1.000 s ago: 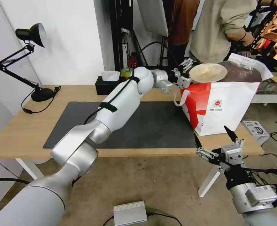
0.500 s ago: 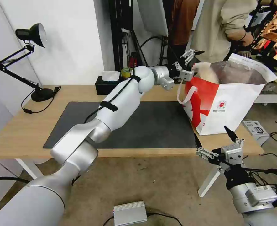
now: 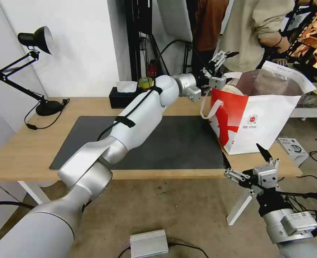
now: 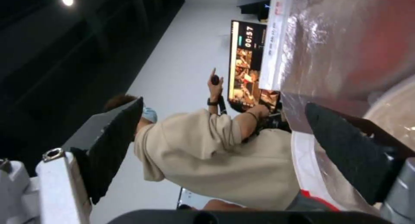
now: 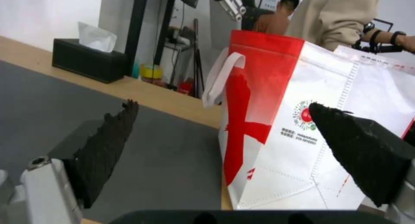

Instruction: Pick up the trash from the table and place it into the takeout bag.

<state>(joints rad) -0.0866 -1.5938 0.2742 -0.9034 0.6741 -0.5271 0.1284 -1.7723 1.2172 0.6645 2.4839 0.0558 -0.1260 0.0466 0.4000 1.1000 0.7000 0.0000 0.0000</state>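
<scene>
Up above the near rim of the red-and-white takeout bag (image 3: 259,120) on the tabletop (image 3: 29,143), we hold our left gripper (image 3: 223,60) spread and empty, a beige-tan bowl (image 3: 233,89) inside the bag, while our right gripper (image 3: 245,157) hangs released by the tabletop's front edge.

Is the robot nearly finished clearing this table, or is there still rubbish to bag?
Nearly done, it seems. A beige bowl sits inside the takeout bag. The left gripper hovers open above the bag; the right gripper waits open by the table edge. No trash visible on the mat.
</scene>
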